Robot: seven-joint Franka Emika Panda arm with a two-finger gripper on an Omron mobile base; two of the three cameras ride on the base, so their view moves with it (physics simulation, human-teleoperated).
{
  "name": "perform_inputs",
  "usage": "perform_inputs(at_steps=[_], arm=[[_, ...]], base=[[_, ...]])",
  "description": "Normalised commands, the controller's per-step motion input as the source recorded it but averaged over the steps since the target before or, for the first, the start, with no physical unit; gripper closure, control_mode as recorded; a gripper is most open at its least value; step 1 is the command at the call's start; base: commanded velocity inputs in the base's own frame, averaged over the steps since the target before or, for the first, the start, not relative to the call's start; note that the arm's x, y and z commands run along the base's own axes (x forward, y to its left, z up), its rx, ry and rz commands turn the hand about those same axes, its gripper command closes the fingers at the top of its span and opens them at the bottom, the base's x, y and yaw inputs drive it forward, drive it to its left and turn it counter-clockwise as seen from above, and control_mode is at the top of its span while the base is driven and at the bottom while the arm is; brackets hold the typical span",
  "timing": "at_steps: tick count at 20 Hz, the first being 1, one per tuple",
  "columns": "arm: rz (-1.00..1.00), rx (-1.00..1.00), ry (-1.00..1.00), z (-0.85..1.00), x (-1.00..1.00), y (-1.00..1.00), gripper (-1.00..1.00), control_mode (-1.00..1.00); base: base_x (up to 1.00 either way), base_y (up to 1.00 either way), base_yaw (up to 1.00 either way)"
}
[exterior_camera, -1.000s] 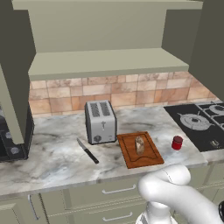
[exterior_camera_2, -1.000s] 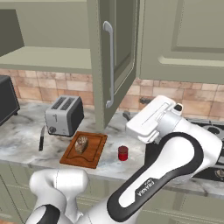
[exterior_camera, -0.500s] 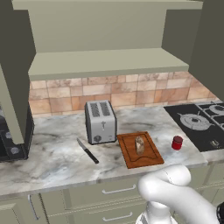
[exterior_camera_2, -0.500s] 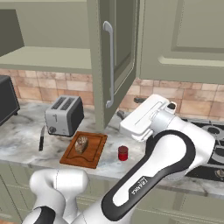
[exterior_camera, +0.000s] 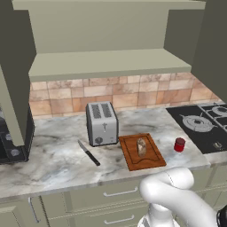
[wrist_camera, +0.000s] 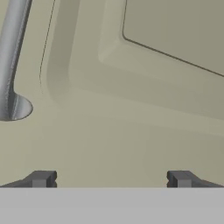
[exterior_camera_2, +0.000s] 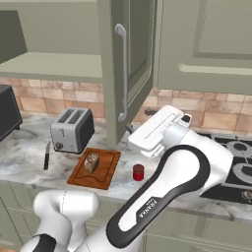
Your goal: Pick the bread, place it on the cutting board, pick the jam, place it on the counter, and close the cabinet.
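Note:
The bread (exterior_camera: 141, 146) (exterior_camera_2: 91, 161) lies on the cutting board (exterior_camera: 133, 158) (exterior_camera_2: 106, 173), on the counter (exterior_camera: 57, 164) to the right of the toaster. The jam (exterior_camera: 179, 144) (exterior_camera_2: 138, 172) stands on the counter just right of the board. Both doors of the cabinet (exterior_camera: 111, 64) stand open. My gripper (wrist_camera: 111, 179) (exterior_camera_2: 134, 128) is open and empty, its fingertips (wrist_camera: 41, 178) close against the panelled face of the right door (exterior_camera_2: 135, 49) (wrist_camera: 131, 87), below the silver bar handle (exterior_camera_2: 123, 74) (wrist_camera: 11, 57). I cannot tell whether the tips touch the door.
A silver toaster (exterior_camera: 102, 123) (exterior_camera_2: 74, 129) stands at the back of the counter, a black-handled knife (exterior_camera: 88, 153) (exterior_camera_2: 47, 155) beside it. The black stovetop (exterior_camera: 199, 126) lies at the right, a dark appliance (exterior_camera: 13, 142) at the far left. The other open door (exterior_camera: 11, 66) hangs at the left.
The hand has swung left and in toward the open right door. Bread, board and jam have stayed put.

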Motion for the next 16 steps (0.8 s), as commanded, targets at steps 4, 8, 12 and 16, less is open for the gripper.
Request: perform_inputs(at_steps=[4, 8, 12, 16], arm=[[0.00, 0.00, 0.00, 0.00, 0.00, 0.13, -1.00, -1.00], [0.00, 0.00, 0.00, 0.00, 0.00, 0.13, -1.00, -1.00], [0.00, 0.00, 0.00, 0.00, 0.00, 0.16, -1.00, -1.00], [0.00, 0.00, 0.01, 0.00, 0.00, 0.20, -1.00, -1.00]], base=[[0.00, 0.00, 0.00], [0.00, 0.00, 0.00], [0.00, 0.00, 0.00], [0.00, 0.00, 0.00]])
